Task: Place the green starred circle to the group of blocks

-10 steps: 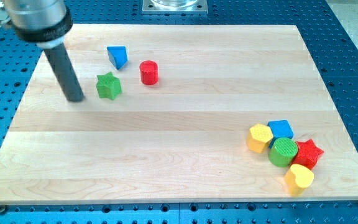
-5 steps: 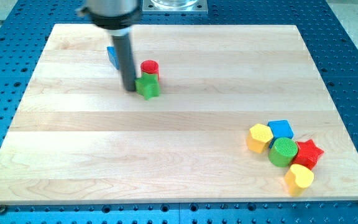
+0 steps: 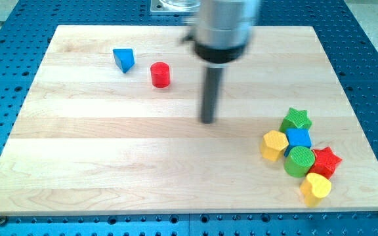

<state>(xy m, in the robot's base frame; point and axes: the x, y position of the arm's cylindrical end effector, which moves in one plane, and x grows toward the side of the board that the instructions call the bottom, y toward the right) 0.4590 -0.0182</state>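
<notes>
The green star (image 3: 296,118) has slid from upper left to touch the lower-right group, light and slippery, pushed flank-on by my clawless tip (image 3: 207,120).

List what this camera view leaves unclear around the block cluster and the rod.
- Rod above my tip: blurred, its top cut off by the view's top edge.
- Green star touching the blue cube: too small to tell.
- Green cylinder: hides the neighbouring faces of the red star.
</notes>
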